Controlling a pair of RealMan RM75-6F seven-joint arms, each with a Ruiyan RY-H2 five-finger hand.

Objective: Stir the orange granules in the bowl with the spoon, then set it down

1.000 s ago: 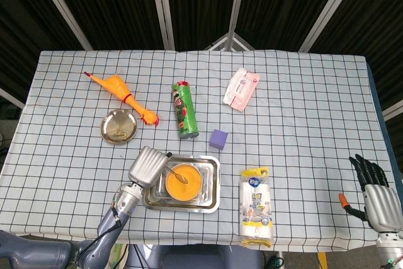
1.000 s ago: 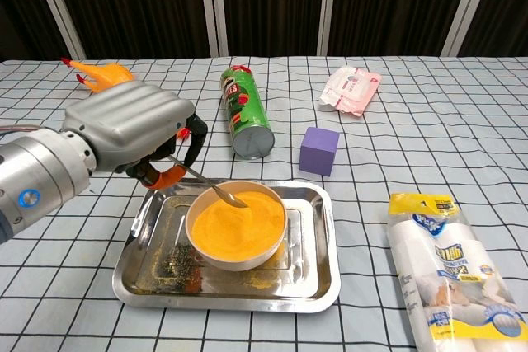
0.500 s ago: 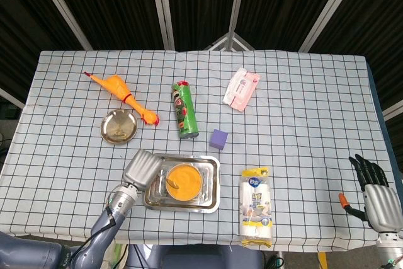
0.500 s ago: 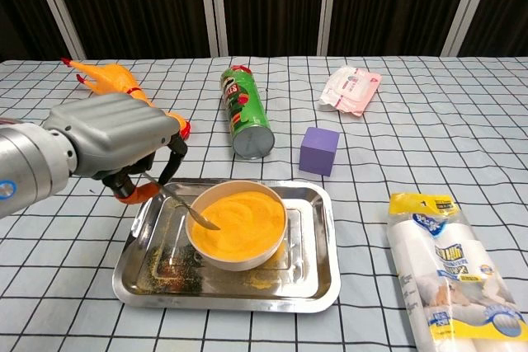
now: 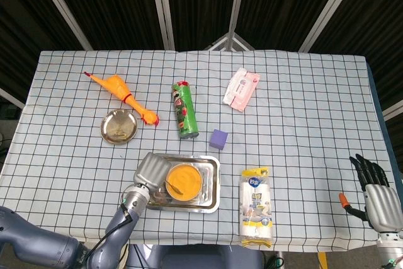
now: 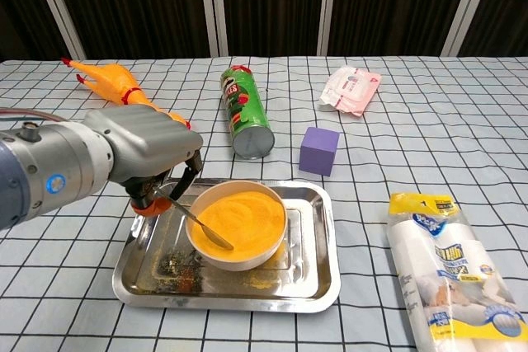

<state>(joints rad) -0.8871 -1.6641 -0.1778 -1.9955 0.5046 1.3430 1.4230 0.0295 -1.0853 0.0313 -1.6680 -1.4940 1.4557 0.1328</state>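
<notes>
On tray [image 6: 313, 282]: bowl [image 6: 237, 257] of orange granules [image 6: 247, 212]; left hand [image 6: 144, 150] grips spoon [image 6: 202, 227].

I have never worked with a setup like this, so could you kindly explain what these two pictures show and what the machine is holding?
It is a robot with two arms, each ending in a mechanical hand. One picture looks down from its head, the other forward from its chest. Its left hand holds a spoon whose tip is in a bowl of orange granules, standing in a metal tray. Its right hand holds nothing, at the table's edge. Also on the checked cloth: a rubber chicken, a small metal dish, a chip can, a purple block and two packets.
</notes>
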